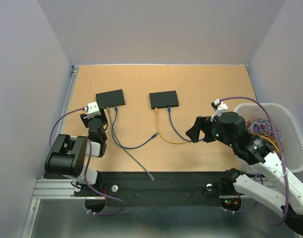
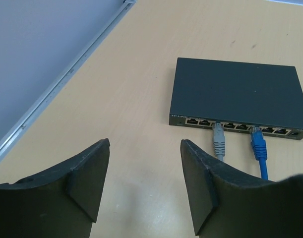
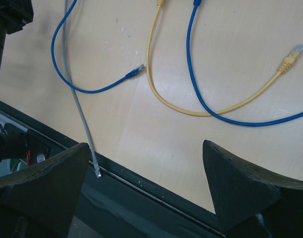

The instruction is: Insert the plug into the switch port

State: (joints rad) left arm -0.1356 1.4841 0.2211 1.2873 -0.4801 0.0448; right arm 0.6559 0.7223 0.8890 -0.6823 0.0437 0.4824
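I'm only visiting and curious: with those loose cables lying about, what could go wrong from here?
The yellow cable and a blue cable cross just ahead of the open right tool; lifting one could drag the other. The grey plug lies right at the near edge of the table, so a clumsy grab might push it off.

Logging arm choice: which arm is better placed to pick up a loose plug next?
Right, probably: the right gripper hangs open near the loose yellow plug; the left gripper faces the left switch, away from loose ends.
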